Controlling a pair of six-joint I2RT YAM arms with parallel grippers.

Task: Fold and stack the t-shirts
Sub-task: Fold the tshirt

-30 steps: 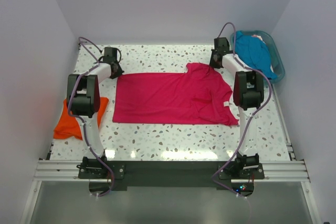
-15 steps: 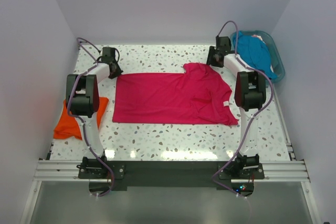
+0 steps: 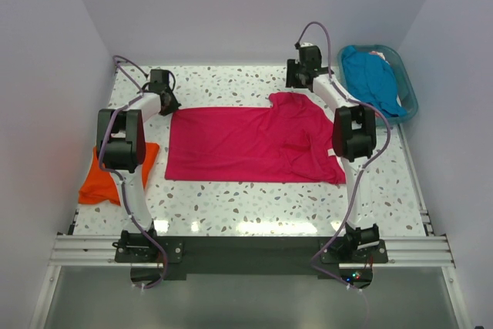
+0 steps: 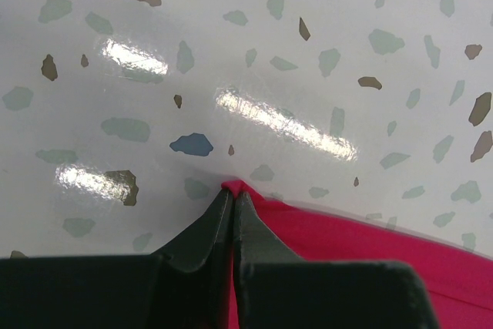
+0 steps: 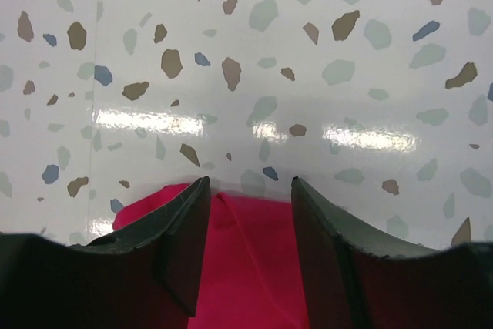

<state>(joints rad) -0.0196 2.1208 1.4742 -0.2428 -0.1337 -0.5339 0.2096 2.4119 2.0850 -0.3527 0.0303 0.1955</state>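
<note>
The magenta t-shirt (image 3: pixel 254 144), soft, light and likely limp, lies flat mid-worktop (image 3: pixel 231 82), its far-left corner clenched in the left jaws, the right jaws released over its far-right edge, probably the best spot to pinch.

White terrazzo table (image 3: pixel 254 209) with grey, brown and blue flecks, glossy, with bright streaks of overhead light (image 3: pixel 262 226) along its near edge. Plain pale lilac-white walls close it in: back wall (image 3: pixel 254 13) behind the table, side walls left (image 3: pixel 38 113) and right (image 3: pixel 462 113). Aluminium rail (image 3: pixel 246 250) runs along the table's near edge, dull grey floor (image 3: pixel 246 302) below it.
</note>
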